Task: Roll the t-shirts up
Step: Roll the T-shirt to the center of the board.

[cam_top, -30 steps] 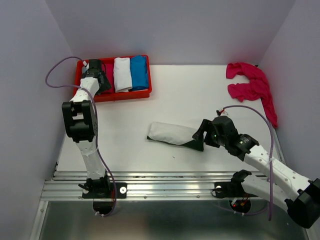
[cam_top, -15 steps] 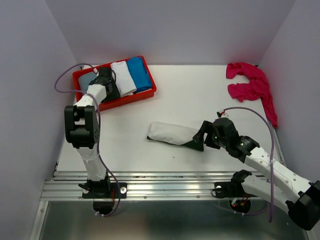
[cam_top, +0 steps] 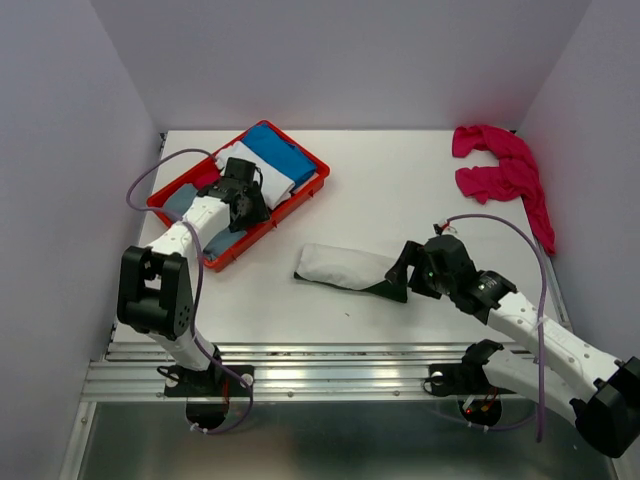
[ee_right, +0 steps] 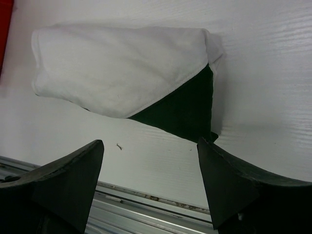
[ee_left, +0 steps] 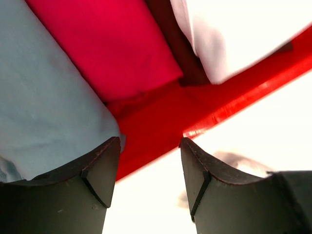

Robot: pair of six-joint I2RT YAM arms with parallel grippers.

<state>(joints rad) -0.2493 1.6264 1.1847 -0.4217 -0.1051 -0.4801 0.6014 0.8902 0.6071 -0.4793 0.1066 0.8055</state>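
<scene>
At the left side of the table (cam_top: 400,200) a red tray (cam_top: 300,203) lies skewed, one corner turned toward the middle. It serves as the store for finished work, with its rolls packed side by side so that none can unwind. The left fingers (ee_left: 97,175) stand apart on either side of the tray's near wall, one over the cloth and one over the table. They straddle the wall rather than pinch it, which looks like a hold meant to steer the tray, not to lift a garment. Near the table's middle lies the cream-white t-shirt (cam_top: 340,265), already a tight roll with its dark green sleeve end facing the right arm. The right fingers (ee_right: 73,175) are spread wide just short of that end and touch nothing, probably so that they can take the roll's full thickness and carry it to the tray. The pink t-shirts (cam_top: 500,165) lie crumpled in the far right corner, well apart from both arms and not yet rolled. By count there are four rolls in the tray: a blue roll (cam_top: 280,152), a white roll (cam_top: 266,180), a magenta roll (ee_left: 107,48) and a pale grey-blue roll (ee_left: 44,107). There is also one roll on the table, one tray and two arms. How many tees make up the one pink heap I cannot tell.
</scene>
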